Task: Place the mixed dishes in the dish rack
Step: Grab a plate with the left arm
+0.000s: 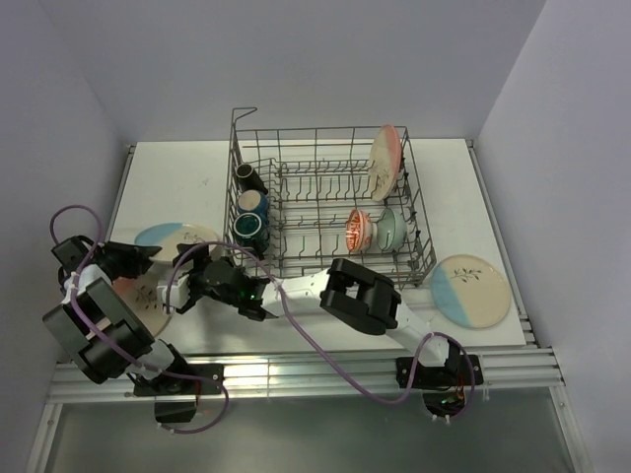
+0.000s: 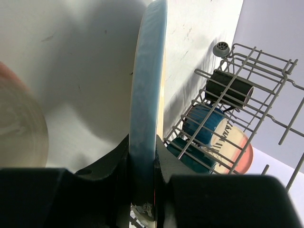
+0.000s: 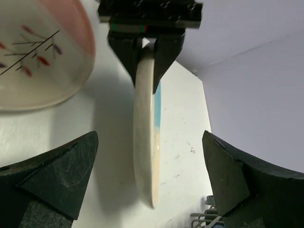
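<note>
Holding plate on edge just left of rack — left gripper clamped on its rim, right gripper spread wide astride it — likely stiff, glazed, slippery, breakable; take by rim.

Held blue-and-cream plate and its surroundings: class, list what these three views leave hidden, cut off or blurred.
- Left wrist view: the held plate is seen edge-on, its motif out of sight; the left gripper covers its lower edge.
- Top view: the left arm covers part of the pink plate on the table.
- Right wrist view: the bottom edge cuts off all but a corner of the dish rack.
</note>
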